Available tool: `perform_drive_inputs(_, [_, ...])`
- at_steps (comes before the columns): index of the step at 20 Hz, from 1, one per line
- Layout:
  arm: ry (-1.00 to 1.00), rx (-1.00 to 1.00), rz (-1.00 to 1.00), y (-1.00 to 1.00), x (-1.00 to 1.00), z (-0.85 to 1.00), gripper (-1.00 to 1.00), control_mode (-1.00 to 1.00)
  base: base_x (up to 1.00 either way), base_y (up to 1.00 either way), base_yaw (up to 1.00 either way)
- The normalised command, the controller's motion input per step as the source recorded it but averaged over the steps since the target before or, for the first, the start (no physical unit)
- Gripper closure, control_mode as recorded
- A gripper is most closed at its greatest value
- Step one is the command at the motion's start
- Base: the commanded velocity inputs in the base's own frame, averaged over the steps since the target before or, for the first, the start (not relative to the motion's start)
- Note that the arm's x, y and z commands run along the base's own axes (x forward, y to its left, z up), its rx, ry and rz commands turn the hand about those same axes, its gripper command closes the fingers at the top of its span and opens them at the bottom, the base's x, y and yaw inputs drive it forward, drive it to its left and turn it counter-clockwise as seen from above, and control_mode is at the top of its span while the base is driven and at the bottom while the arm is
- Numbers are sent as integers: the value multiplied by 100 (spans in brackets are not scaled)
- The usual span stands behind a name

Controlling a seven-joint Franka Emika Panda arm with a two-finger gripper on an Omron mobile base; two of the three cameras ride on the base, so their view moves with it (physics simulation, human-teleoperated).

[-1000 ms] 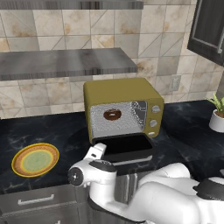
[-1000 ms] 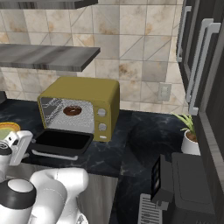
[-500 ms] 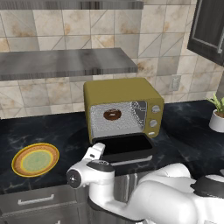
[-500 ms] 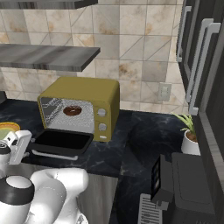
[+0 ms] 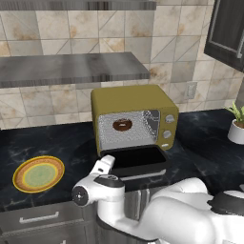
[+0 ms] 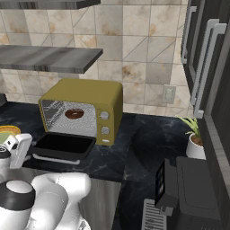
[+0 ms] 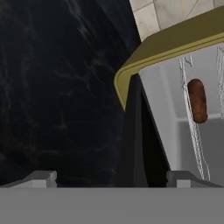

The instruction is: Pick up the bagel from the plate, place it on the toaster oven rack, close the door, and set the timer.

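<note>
The bagel (image 5: 122, 125) lies on the toaster oven rack (image 5: 138, 137) inside the olive-yellow oven (image 5: 131, 97). The door (image 5: 137, 158) hangs fully open, its dark glass flat over the counter. My gripper (image 5: 106, 164) hovers low at the door's front left corner, open and holding nothing. In the hand view its tips (image 7: 43, 177) stand wide apart, the door (image 7: 134, 144) runs edge-on between them and the bagel (image 7: 197, 100) shows beyond on the rack (image 7: 192, 131). The plate (image 5: 38, 174) sits bare on the counter to the left. The right base view shows the bagel (image 6: 74, 113) and the door (image 6: 63, 146).
Two knobs (image 5: 166, 134) sit on the oven's right panel. A grey wall shelf (image 5: 71, 66) hangs above the oven. A potted plant (image 5: 237, 125) stands at the far right of the black marble counter (image 5: 57, 140). Dark cabinets (image 6: 211, 67) rise on the right.
The arm's elbow has shifted slightly. The hand stays by the door's left corner with its jaws as wide as before. Bagel, door and plate have not moved.
</note>
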Motion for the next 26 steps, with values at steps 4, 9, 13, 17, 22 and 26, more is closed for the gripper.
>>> perform_drive_inputs(4, [0,0,0,-23,6,21,-100,-100,0,0,0])
perform_drive_inputs(9, [0,0,0,-23,12,28,-100,-100,0,0,0])
perform_drive_inputs(13, [0,0,0,-18,20,19,-100,-100,0,0,0])
perform_drive_inputs(17, [0,0,0,-15,18,18,-100,-100,0,0,0])
perform_drive_inputs(22, [0,0,0,-22,5,27,-100,-100,0,0,0])
perform_drive_inputs(26, [0,0,0,-25,7,28,-100,-100,0,0,0])
